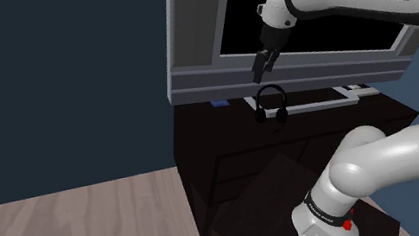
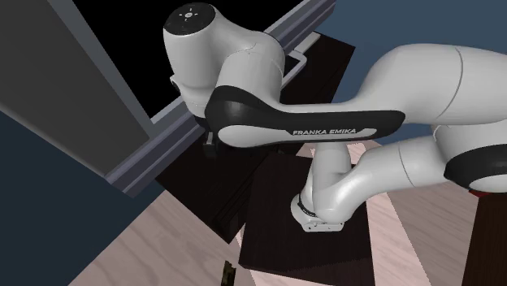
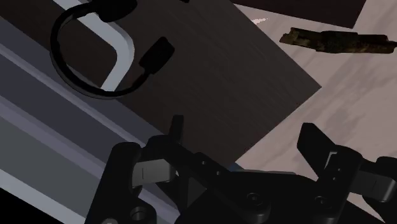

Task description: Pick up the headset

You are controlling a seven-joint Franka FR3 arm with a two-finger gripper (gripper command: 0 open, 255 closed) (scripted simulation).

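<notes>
You are on the approach: the black two-finger tool (image 1: 264,61), fingers apart and empty, hangs above the black thin-banded headset (image 1: 269,103), which lies on the dark wood-grain worktop (image 1: 211,134) beside the far grey window ledge (image 1: 219,78). Next, centre it over the band and descend.

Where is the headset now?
The headset lies on the dark cabinet, below the window ledge, right of centre in the shoulder view, just under the tool.
</notes>
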